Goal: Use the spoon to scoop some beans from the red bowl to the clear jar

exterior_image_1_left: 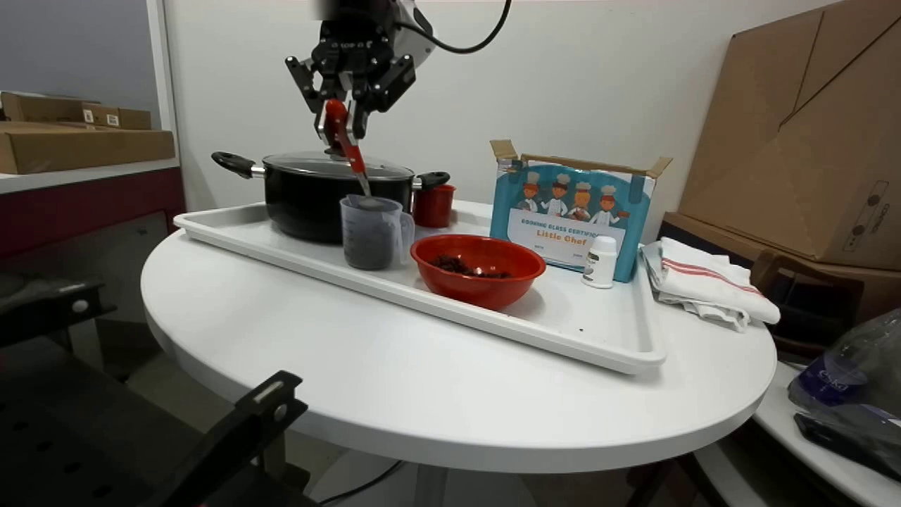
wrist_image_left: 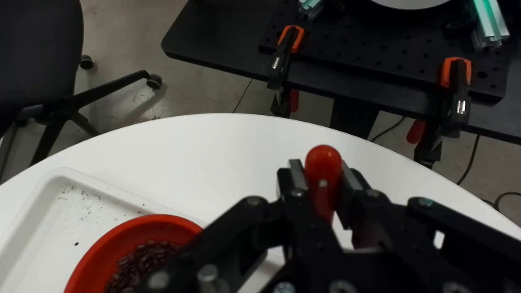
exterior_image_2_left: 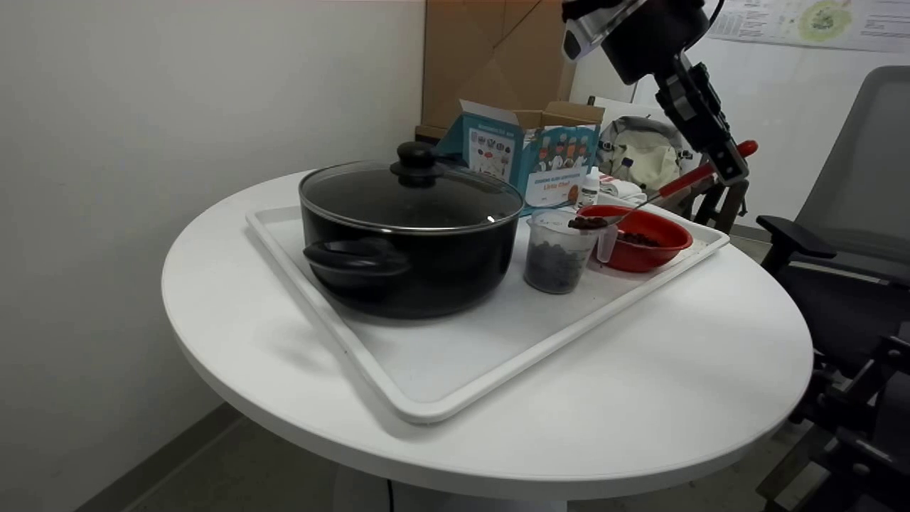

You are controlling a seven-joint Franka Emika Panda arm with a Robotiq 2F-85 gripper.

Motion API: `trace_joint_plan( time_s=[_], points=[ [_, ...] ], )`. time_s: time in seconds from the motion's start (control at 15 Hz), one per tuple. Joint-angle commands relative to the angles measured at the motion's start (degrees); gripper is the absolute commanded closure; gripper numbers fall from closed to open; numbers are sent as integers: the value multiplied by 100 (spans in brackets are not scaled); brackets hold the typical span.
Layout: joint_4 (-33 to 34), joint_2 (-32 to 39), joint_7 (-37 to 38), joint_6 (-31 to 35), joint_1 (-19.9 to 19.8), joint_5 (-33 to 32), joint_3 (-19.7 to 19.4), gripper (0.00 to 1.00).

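Observation:
The spoon [exterior_image_2_left: 686,181] slants down from my gripper [exterior_image_2_left: 731,165], which is shut on its red handle [wrist_image_left: 324,171]. Dark beans [exterior_image_2_left: 587,222] sit in the spoon's metal scoop. In both exterior views that scoop is at the mouth of the clear jar [exterior_image_1_left: 368,243]; whether it is above or just inside the rim I cannot tell. Dark beans [exterior_image_2_left: 553,267] fill the lower part of the jar. Beside the jar stands the red bowl [exterior_image_1_left: 479,290], with more beans [wrist_image_left: 140,264] in its bottom. From the wrist the jar and scoop are hidden.
A black lidded pot [exterior_image_2_left: 409,267] stands close to the jar on the white tray [exterior_image_1_left: 422,299]. Behind are a dark-red cup [exterior_image_1_left: 433,206], a blue box [exterior_image_1_left: 570,211] and a white bottle [exterior_image_1_left: 600,260]. A folded towel [exterior_image_1_left: 711,278] lies beyond the tray's end.

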Motion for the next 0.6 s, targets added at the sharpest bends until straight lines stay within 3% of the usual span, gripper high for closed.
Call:
trace_joint_plan(
  time_s=[0.0,0.53],
  points=[
    [447,295,-120,-437,34,27,47,90],
    [1152,617,-313,-1181,100,156,171,90]
  ],
)
